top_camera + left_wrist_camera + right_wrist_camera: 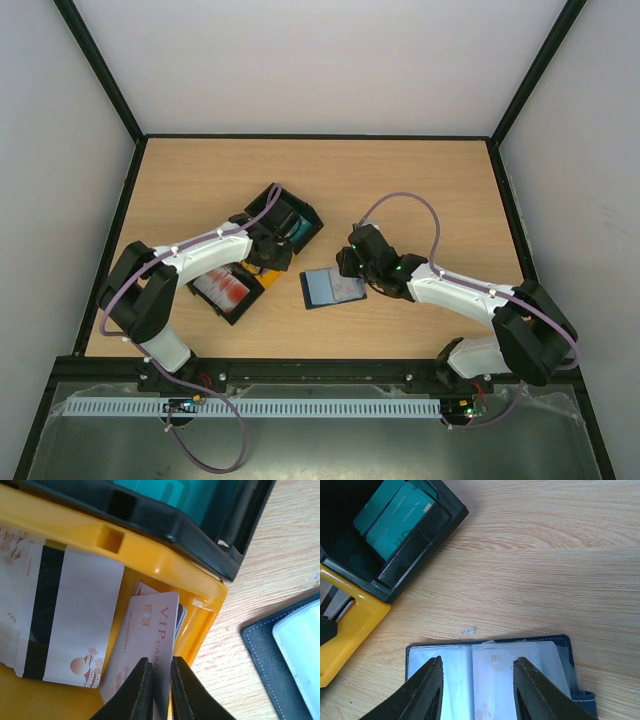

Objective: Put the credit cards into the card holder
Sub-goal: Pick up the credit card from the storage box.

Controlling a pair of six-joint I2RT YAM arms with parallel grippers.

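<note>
Close to the left wrist camera, the left gripper (160, 672) had its black fingers nearly closed on a whitish plastic card printed VIP CARD (150, 630), hiding its near end. The card's long axis pointed away from the gripper, leaning slightly right. It lay in the glossy yellow bay of a black-and-yellow moulded tray (165, 565); a card beneath showed only as a sliver. Beside it, a white card with a black magnetic stripe (85, 605) was cut off at the left. The right gripper (479, 682) hung spread over the open navy stitched card holder (545, 670) on the wood-grain table (545, 555). The holder's long axis ran left to right, and its near edge was cropped. Beyond, teal cards (395, 517) lay in the tray's black bay.
</note>
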